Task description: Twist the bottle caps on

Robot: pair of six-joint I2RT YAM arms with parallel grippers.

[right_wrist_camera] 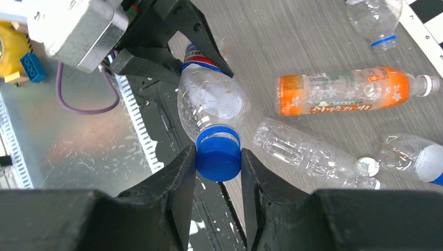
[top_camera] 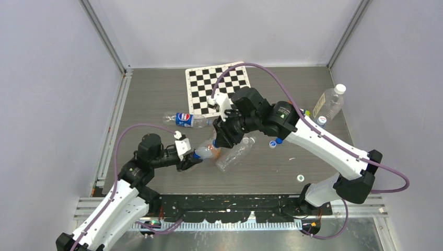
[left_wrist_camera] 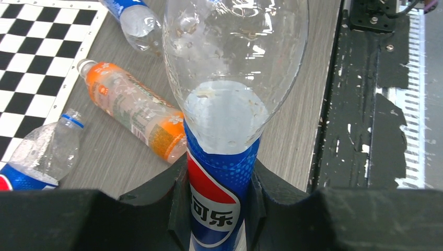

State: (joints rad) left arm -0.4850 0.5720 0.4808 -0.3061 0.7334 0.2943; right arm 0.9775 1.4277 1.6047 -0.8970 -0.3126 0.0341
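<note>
My left gripper (left_wrist_camera: 219, 209) is shut on the blue-labelled body of a clear Pepsi bottle (left_wrist_camera: 224, 104), held off the table between the arms (top_camera: 202, 151). A blue cap (right_wrist_camera: 218, 156) sits on that bottle's neck, and my right gripper (right_wrist_camera: 218, 162) is shut on the cap, one finger on each side. In the top view the right gripper (top_camera: 219, 140) meets the bottle from the far side and the left gripper (top_camera: 190, 159) holds it from the near left. A loose blue cap (top_camera: 272, 144) and a loose white cap (top_camera: 301, 178) lie on the table.
An orange-labelled bottle (right_wrist_camera: 339, 91), a ribbed clear bottle (right_wrist_camera: 308, 154) and two more Pepsi bottles (left_wrist_camera: 42, 151) (left_wrist_camera: 133, 18) lie on the table under the arms. A white-capped bottle (top_camera: 329, 103) stands at the right. A checkerboard mat (top_camera: 217, 86) lies at the back.
</note>
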